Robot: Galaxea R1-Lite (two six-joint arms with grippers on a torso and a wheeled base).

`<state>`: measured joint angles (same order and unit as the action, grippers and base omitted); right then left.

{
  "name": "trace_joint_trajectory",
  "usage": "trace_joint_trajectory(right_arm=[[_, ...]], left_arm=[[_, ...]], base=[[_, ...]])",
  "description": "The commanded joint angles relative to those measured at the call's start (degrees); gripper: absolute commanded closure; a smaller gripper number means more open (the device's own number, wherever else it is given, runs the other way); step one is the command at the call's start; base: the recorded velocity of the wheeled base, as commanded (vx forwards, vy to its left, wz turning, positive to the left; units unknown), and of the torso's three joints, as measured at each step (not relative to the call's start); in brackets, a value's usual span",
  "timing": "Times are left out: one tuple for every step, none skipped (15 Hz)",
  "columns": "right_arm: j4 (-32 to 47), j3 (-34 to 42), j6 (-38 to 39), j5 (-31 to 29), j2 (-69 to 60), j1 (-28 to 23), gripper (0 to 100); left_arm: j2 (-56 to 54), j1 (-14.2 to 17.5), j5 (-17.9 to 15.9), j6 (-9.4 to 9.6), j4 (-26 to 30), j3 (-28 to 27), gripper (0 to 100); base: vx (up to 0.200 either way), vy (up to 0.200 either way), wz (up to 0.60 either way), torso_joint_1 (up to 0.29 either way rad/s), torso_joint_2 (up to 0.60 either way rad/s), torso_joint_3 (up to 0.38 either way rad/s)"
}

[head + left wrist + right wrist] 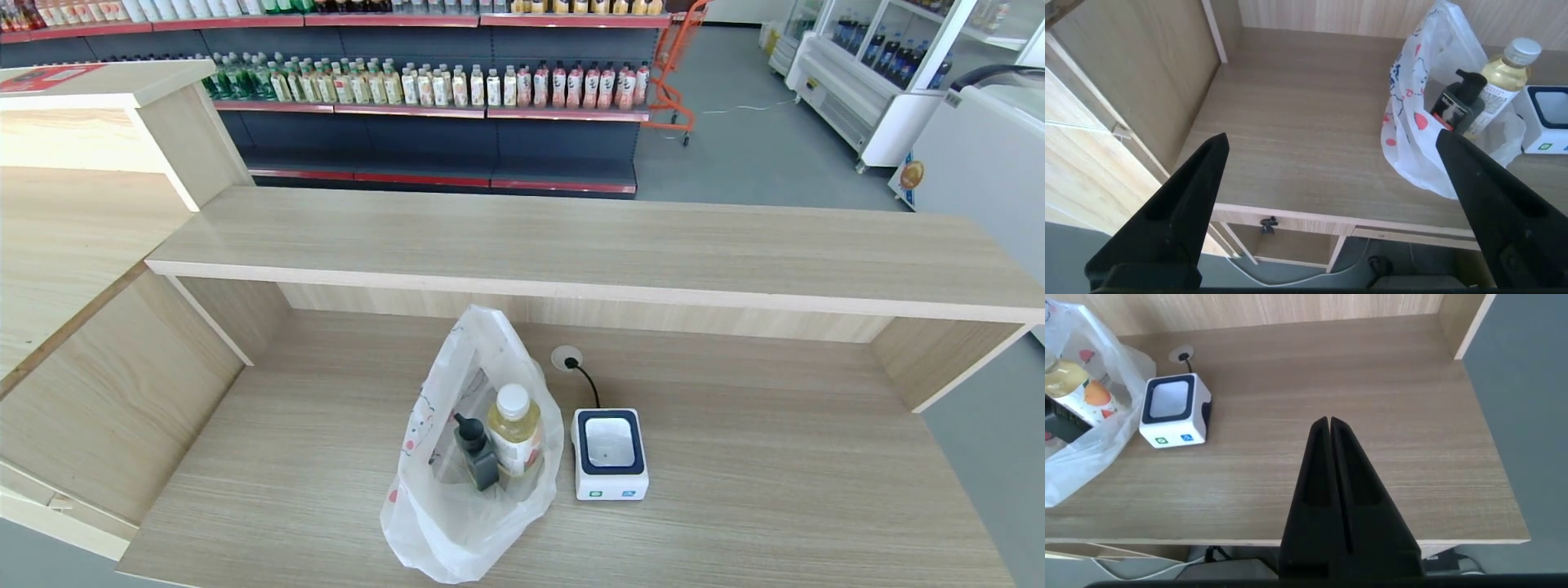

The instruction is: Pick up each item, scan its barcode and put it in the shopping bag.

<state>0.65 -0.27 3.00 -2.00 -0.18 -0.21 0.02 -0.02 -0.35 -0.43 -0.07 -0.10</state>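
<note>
Two in my white plastic shopping bag (pixel 457 531): yellow drink bottle (pixel 515 433), dark pump bottle (pixel 476 453); left end effector (pixel 1331 140) released, right end effector (pixel 1328 423) clenched.

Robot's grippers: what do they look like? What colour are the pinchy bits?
Both are black. The left gripper has two long, flat fingers shaped like wedges, wide at the base and narrowing to the tip. The right gripper has the same plain, matte black tapering fingers.

We count one white shopping bag (pixel 445 531) on the desk (pixel 775 506); two bottles in it, one dark pump bottle (pixel 476 453), one yellow drink bottle (pixel 515 433); one barcode scanner (pixel 610 453).
</note>
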Motion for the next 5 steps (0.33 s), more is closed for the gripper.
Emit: trace_joint_trajectory(right_arm=[[-0.03, 0.0, -0.01, -0.02, 0.18, 0.03, 100], [0.06, 0.0, -0.01, -0.02, 0.18, 0.03, 100], [-0.03, 0.0, -0.01, -0.02, 0.18, 0.03, 100], [-0.03, 0.0, -0.01, -0.02, 0.18, 0.03, 100], [-0.03, 0.0, 0.25, -0.02, 0.18, 0.03, 100]], left_arm=[[-0.02, 0.02, 0.0, -0.01, -0.01, 0.01, 0], [-0.02, 0.02, 0.0, -0.01, -0.01, 0.01, 0], [-0.02, 0.02, 0.0, -0.01, -0.01, 0.01, 0], [-0.02, 0.02, 0.0, -0.01, -0.01, 0.01, 0], [-0.02, 0.02, 0.0, -0.01, -0.01, 0.01, 0]], base=[[0.0, 0.0, 0.0, 0.0, 0.0, 0.0], [0.0, 0.0, 0.0, 0.0, 0.0, 0.0], [0.0, 0.0, 0.0, 0.0, 0.0, 0.0], [0.0, 0.0, 0.0, 0.0, 0.0, 0.0], [0.0, 0.0, 0.0, 0.0, 0.0, 0.0]])
